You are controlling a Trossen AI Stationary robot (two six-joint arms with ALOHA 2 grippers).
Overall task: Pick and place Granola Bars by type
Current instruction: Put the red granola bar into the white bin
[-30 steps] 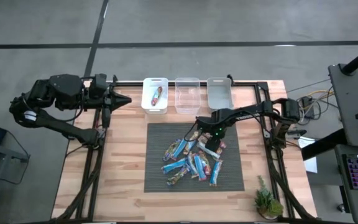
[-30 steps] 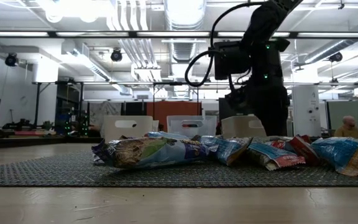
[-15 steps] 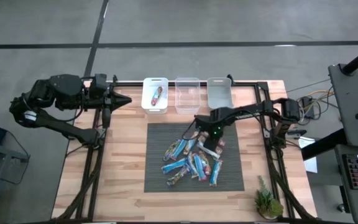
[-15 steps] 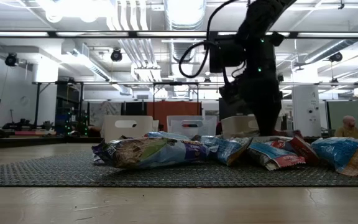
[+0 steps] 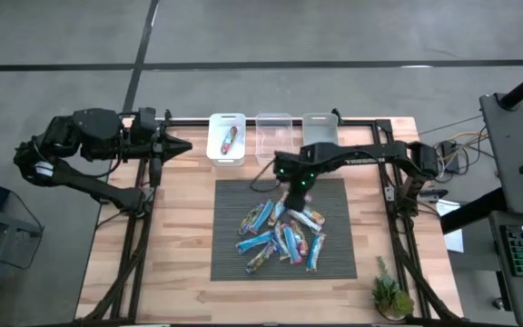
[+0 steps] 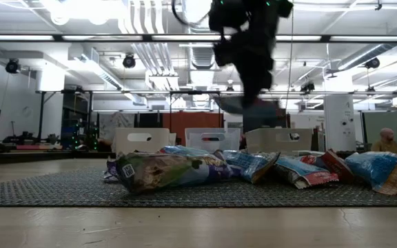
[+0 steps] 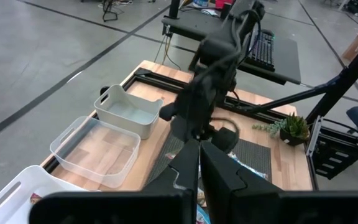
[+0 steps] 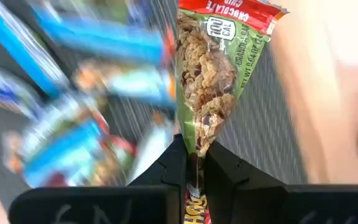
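R pincer [image 8: 194, 163] has lifted green bar [image 8: 213, 81] off pile.

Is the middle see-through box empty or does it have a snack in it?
Empty. From above, the middle clear bin shows only its bare bottom, while the white bin beside it has one granola bar lying inside.

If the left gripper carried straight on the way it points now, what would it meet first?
Probably the white bin holding one bar: the parked left gripper, fingers shut, aims along the table's far edge toward it. It may sit above the bin's rim; height is unclear.
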